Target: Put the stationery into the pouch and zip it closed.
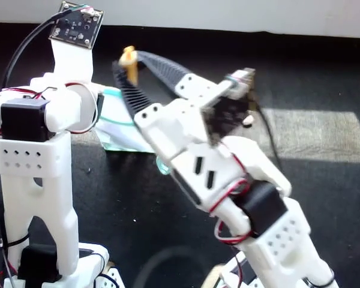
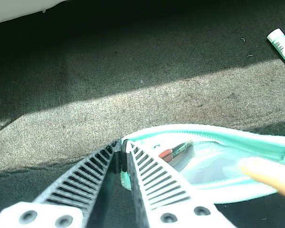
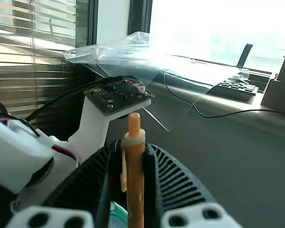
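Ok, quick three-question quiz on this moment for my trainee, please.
1. True or false: the mint-green fabric pouch is zipped shut.
2. What does the right gripper hold? A) a slim orange pen B) a pair of scissors C) nothing
3. Fill in: the left gripper has its fingers pinched on the pouch's ____.

Key: 1 false, it lies open with a red item inside; 2 A; 3 rim.
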Robot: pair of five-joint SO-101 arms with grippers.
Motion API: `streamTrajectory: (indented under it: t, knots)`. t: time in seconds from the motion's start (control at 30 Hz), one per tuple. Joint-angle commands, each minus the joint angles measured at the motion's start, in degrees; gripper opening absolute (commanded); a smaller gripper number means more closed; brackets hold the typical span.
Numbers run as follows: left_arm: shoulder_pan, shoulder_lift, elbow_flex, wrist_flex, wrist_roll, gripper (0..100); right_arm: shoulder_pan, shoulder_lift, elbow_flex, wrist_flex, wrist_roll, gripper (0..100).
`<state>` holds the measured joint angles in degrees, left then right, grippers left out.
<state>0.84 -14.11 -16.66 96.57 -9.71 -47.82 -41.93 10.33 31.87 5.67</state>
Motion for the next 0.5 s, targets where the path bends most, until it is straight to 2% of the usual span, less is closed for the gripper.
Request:
streamTrajectory:
  t: [0.0,0.2,0.47]
  knots:
    - [2.1,0.6,1.4,-0.4,0.8,1,-0.9,1.3,-1.2,-1.1,-0.4,0.5]
    - [2.0,7.0,0.8,-0.8,0.8,1,-0.8,2.2,-0.5,-0.9,-0.4,0.5]
    - [2.0,9.3,-0.3,-0.8,0.8,1,3.5,2.2,13.9,-0.6,0.0,0.5]
